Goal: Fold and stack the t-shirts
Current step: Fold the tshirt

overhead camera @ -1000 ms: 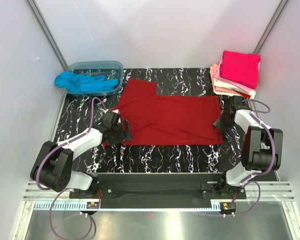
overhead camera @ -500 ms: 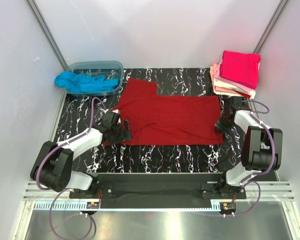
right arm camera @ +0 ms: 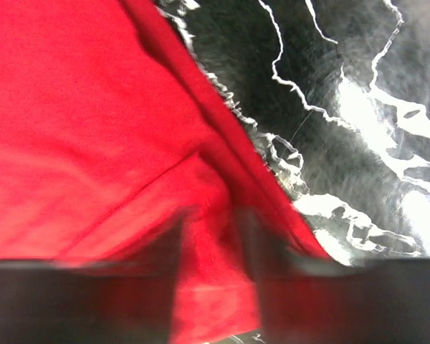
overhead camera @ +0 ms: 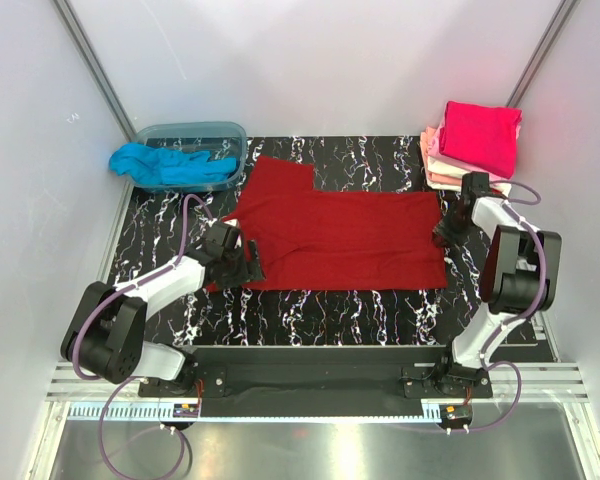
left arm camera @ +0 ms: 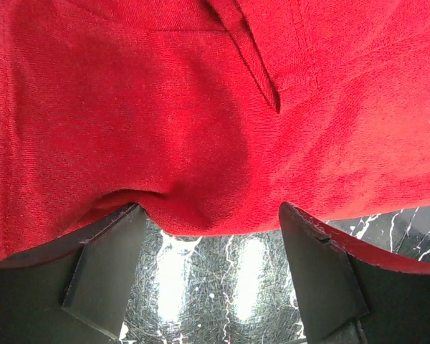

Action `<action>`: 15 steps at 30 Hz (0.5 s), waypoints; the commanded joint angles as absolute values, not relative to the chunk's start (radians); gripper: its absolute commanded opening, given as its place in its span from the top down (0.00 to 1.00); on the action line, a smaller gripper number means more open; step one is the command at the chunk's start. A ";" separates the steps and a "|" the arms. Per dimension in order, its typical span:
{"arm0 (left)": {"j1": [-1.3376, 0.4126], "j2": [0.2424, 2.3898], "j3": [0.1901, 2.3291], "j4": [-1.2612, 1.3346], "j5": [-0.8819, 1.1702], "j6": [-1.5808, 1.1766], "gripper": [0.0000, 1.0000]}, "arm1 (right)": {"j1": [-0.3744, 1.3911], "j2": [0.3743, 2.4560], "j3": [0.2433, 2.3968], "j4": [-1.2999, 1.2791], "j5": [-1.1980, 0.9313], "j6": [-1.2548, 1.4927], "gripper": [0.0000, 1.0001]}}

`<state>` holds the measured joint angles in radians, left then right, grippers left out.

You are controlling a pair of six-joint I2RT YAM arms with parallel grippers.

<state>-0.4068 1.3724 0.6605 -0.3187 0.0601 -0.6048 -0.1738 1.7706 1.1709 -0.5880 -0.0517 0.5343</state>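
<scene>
The black marbled table [overhead camera: 310,310] is carrying the dark red t-shirt [overhead camera: 340,240], which is lying spread flat across its middle, sleeve end toward the left arm and hem toward the right. The stack of folded t-shirts [overhead camera: 475,140], magenta on top, is sitting at the far right corner, just beyond the hem. At the far left, the turquoise t-shirt [overhead camera: 165,165] is hanging over the rim of the translucent tub [overhead camera: 195,133].

The step in hand looks like taking hold for a fold of the red shirt. The left gripper [overhead camera: 244,262] is sitting low at the shirt's near left edge, its fingers [left arm camera: 104,276] standing wide apart with the cloth edge bulging between them and nothing pinched. The right gripper [overhead camera: 443,235] is pressing in at the right hem; its fingers [right arm camera: 261,251] are showing only as a blur over red cloth, so whether they are gripping cannot be told.

Next, both grippers probably need a firm pinch before lifting together.
</scene>
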 commanded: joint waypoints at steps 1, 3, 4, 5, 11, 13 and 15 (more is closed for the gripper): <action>-0.411 1.378 0.661 -0.267 0.045 -0.609 0.21 | -0.184 1.818 1.212 -0.597 -0.063 0.517 0.45; -0.411 1.379 0.670 -0.273 0.043 -0.609 0.20 | -0.195 1.833 1.238 -0.615 -0.051 0.520 0.31; -0.411 1.382 0.681 -0.285 0.043 -0.606 0.18 | -0.208 1.832 1.249 -0.624 -0.043 0.520 0.23; -0.411 1.381 0.695 -0.328 0.035 -0.606 0.17 | -0.216 1.819 1.273 -0.652 -0.032 0.522 0.18; -0.411 1.234 0.828 -0.541 -0.076 -0.583 0.04 | -0.233 1.640 1.341 -0.773 0.110 0.499 0.00; -0.410 1.192 0.890 -0.622 -0.142 -0.578 0.01 | -0.233 1.544 1.321 -0.782 0.098 0.512 0.00; -0.407 1.178 0.919 -0.656 -0.172 -0.577 0.01 | -0.232 1.474 1.234 -0.767 0.027 0.543 0.00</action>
